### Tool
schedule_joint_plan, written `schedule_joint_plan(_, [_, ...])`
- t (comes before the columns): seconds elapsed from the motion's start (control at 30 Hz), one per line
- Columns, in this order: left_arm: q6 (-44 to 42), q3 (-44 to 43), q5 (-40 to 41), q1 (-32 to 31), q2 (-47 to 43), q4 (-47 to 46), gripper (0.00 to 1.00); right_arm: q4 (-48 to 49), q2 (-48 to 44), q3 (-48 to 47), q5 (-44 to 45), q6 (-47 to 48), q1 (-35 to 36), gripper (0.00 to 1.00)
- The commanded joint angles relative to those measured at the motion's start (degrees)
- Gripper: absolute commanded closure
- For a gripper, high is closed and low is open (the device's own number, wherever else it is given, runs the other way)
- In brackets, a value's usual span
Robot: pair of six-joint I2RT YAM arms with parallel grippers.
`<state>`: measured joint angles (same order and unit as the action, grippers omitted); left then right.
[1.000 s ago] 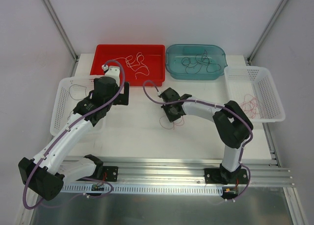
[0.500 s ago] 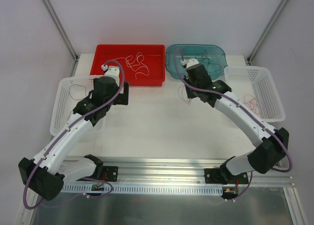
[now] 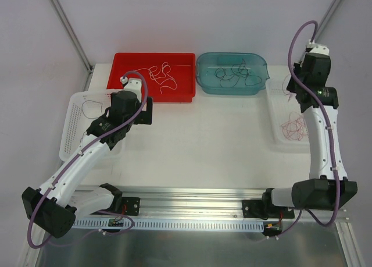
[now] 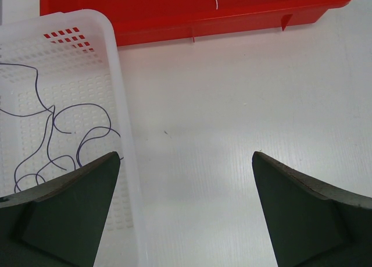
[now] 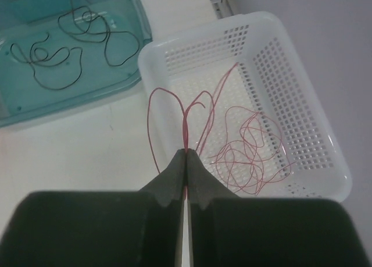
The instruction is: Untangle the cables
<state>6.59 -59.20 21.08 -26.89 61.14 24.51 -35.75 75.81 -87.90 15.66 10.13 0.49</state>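
My right gripper (image 5: 186, 152) is shut on a thin red cable (image 5: 185, 121), whose loops hang above the far-left part of the right white basket (image 5: 279, 63). A heap of red cables (image 5: 250, 156) lies in that basket. In the top view this gripper (image 3: 297, 86) is raised high over the basket (image 3: 278, 140). My left gripper (image 4: 186, 156) is open and empty, straddling the right rim of the left white basket (image 4: 125, 133), which holds purple cable (image 4: 58, 133). In the top view it (image 3: 135, 113) sits beside that basket (image 3: 72, 121).
A red tray (image 3: 125, 69) with white cables (image 3: 163, 75) stands at the back left. A teal tray (image 3: 258, 66) with black cables (image 3: 232, 75) stands beside it. The arms' rail runs along the near edge.
My right arm swung from the table's middle past the teal tray, up and right to above the right basket, carrying the red cable. The left arm has not moved.
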Motion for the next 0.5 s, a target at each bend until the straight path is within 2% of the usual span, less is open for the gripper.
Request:
schedule_joint_plan(0.0, [-0.44,0.31,0.19,0.61,-0.33,-1.57,0.01,1.99,3.90,-4.29,-3.97,-0.46,-5.49,0.99])
schedule_joint_plan(0.07, [-0.44,0.31,0.28,0.62,-0.32,-1.66,0.01,2.44,7.75,-5.96,-3.54,-1.34,-8.38,0.99])
schedule_joint_plan(0.17, [-0.44,0.31,0.37,0.53,-0.06,-1.57,0.01,1.47,11.89,-8.59,-2.39,-2.92,-11.46,0.79])
schedule_joint_plan(0.2, [-0.52,0.31,0.54,0.53,0.03,-1.57,0.01,0.95,14.17,-9.39,-2.30,-3.18,-12.09,0.53])
schedule_joint_plan(0.27, [-0.61,0.31,0.63,0.53,0.20,-1.57,0.01,-1.77,15.85,-11.67,-2.56,-3.97,-12.88,0.31])
schedule_joint_plan(0.3, [-0.61,0.31,0.54,0.53,0.29,-1.57,0.01,-2.57,15.86,-11.86,-2.65,-3.98,-12.88,0.17])
schedule_joint_plan(0.4, [-0.53,0.23,0.37,0.53,0.55,-1.57,0.01,-3.19,12.98,-9.76,-3.44,-5.56,-12.88,0.04])
schedule_joint_plan(0.47, [-0.61,0.22,0.28,0.53,0.55,-1.66,0.01,-3.10,10.86,-7.91,-4.67,-6.43,-12.88,0.01])
